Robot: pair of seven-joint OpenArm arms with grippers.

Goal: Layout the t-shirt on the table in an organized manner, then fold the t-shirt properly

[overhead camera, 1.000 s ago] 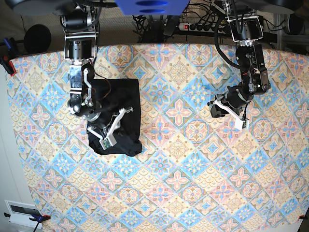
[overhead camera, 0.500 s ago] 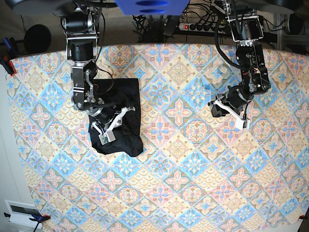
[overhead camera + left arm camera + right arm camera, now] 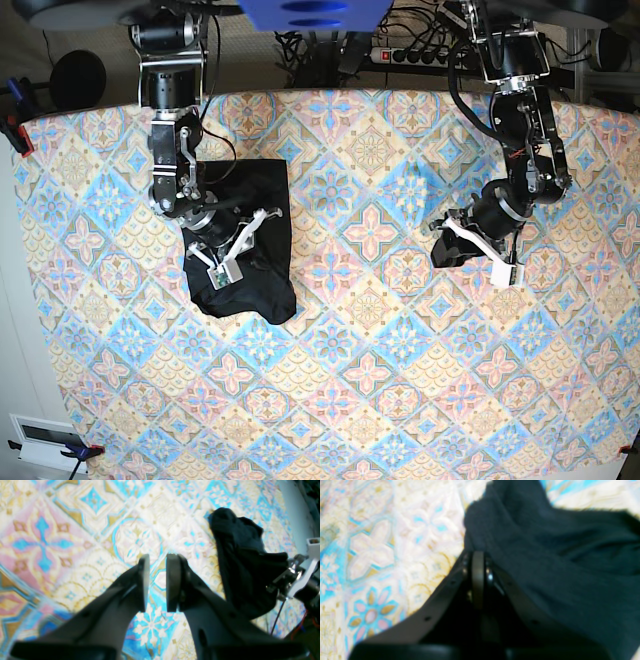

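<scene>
The black t-shirt (image 3: 268, 275) lies folded into a rough rectangle at the left of the table (image 3: 370, 400). My right gripper (image 3: 478, 555) is shut, its tips against the t-shirt (image 3: 570, 580) at its edge beside the patterned table (image 3: 370, 555); whether fabric is caught between them I cannot tell. In the base view that gripper (image 3: 208, 258) sits over the shirt's middle. My left gripper (image 3: 442, 250) hovers well above bare cloth far to the right, open by a narrow gap (image 3: 157, 560) with nothing in it. The t-shirt (image 3: 240, 555) shows bunched beyond it.
A power strip (image 3: 420, 55) and cables lie behind the table's far edge. Clamps (image 3: 15, 130) hold the cloth at the left edge. A white box (image 3: 45, 440) sits off the near left corner. The right arm's wrist (image 3: 300, 580) shows beside the shirt.
The right gripper has slid a little toward the back over the shirt, which barely shifted. The left arm has swung slightly toward the front; its jaws kept the same gap.
</scene>
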